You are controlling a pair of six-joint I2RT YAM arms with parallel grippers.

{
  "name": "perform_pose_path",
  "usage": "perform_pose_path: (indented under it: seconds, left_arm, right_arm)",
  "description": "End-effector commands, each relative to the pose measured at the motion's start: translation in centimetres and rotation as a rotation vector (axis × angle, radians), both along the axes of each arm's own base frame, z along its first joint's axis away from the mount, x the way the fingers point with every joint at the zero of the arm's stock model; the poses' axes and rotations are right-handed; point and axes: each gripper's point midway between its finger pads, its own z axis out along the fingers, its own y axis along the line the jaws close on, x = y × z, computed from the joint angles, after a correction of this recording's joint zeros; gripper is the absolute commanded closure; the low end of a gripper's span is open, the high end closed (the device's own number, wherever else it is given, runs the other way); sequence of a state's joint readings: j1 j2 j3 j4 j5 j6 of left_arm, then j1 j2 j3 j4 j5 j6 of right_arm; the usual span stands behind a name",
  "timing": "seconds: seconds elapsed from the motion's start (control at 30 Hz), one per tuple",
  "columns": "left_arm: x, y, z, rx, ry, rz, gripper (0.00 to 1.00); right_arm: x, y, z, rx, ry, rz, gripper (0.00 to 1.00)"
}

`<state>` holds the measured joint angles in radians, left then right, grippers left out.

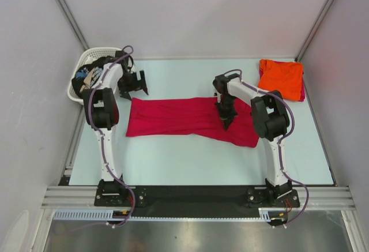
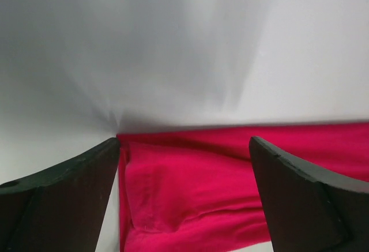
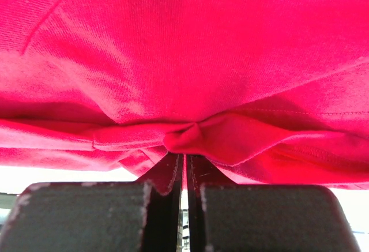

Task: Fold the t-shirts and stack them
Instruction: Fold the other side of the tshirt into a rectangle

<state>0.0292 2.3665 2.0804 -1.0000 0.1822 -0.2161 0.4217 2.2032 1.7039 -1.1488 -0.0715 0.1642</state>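
Observation:
The crimson-red t-shirt [image 1: 184,119] lies as a long folded band across the middle of the table. My left gripper [image 1: 137,85] hangs open just above the shirt's left end, and its wrist view shows that end [image 2: 190,188] between the spread fingers [image 2: 75,188]. My right gripper [image 1: 226,122] is shut on a bunched fold of the red t-shirt [image 3: 196,136] toward its right end. A folded orange t-shirt [image 1: 281,78] lies at the back right. The black printed t-shirt [image 1: 91,74] sits in the basket.
The white lattice basket [image 1: 78,93] stands at the back left corner, next to the left arm. A strip of pink-red cloth [image 1: 302,92] shows under the orange t-shirt's right edge. Grey walls enclose the table on three sides.

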Motion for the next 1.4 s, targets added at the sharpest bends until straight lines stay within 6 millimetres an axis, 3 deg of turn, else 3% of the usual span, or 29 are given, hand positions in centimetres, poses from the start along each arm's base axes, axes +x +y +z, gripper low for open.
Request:
perform_pose_path:
  seconds: [0.0, 0.03, 0.07, 0.13, 0.3, 0.37, 0.5, 0.63, 0.8, 1.23, 1.3, 1.37]
  left_arm:
    - [0.1, 2.4, 5.6, 0.027, -0.127, 0.017, 0.01]
    - [0.3, 2.1, 7.4, 0.011, -0.168, 0.01, 0.0]
    - [0.5, 1.7, 10.3, -0.005, -0.238, 0.003, 0.0]
    - [0.0, 0.7, 14.3, -0.043, -0.337, -0.022, 0.0]
    - [-4.3, -0.7, 13.3, -0.051, -0.279, -0.084, 0.0]
    - [-6.5, -1.2, 11.6, -0.054, -0.227, -0.111, 0.0]
    - [-9.5, -2.3, 8.1, -0.062, -0.119, -0.137, 0.0]
    - [-12.0, -4.2, 5.2, -0.074, -0.017, -0.193, 0.0]
    - [-12.9, -5.4, 3.3, -0.06, 0.053, -0.233, 0.0]
    - [-12.5, -5.8, 3.5, -0.029, 0.054, -0.257, 0.0]
    - [-12.5, -5.9, 3.3, -0.029, 0.057, -0.258, 0.0]
    - [-12.5, -5.8, 2.9, -0.024, 0.071, -0.259, 0.0]
  right_arm:
    - [0.2, -0.7, 2.3, -0.038, -0.041, 0.004, 0.96]
    - [0.5, -0.7, 3.0, -0.04, -0.064, -0.001, 0.94]
    - [0.8, -0.7, 3.6, -0.039, -0.084, -0.003, 0.88]
    - [2.0, -1.3, 5.0, -0.066, -0.154, -0.01, 0.7]
    - [3.6, -2.2, 7.3, -0.113, -0.263, -0.025, 0.32]
    - [4.0, -2.4, 8.2, -0.12, -0.306, -0.029, 0.28]
    - [4.6, -2.2, 8.5, -0.095, -0.36, -0.034, 0.28]
    - [3.6, -1.6, 6.5, -0.069, -0.304, 0.0, 0.28]
    - [3.6, -0.8, 4.6, -0.047, -0.263, 0.007, 0.33]
    - [4.7, 1.7, 3.2, -0.002, -0.224, -0.018, 0.4]
    - [4.7, 2.0, 2.8, 0.002, -0.224, -0.015, 0.46]
    - [4.7, 2.2, 2.0, 0.006, -0.21, -0.012, 0.61]
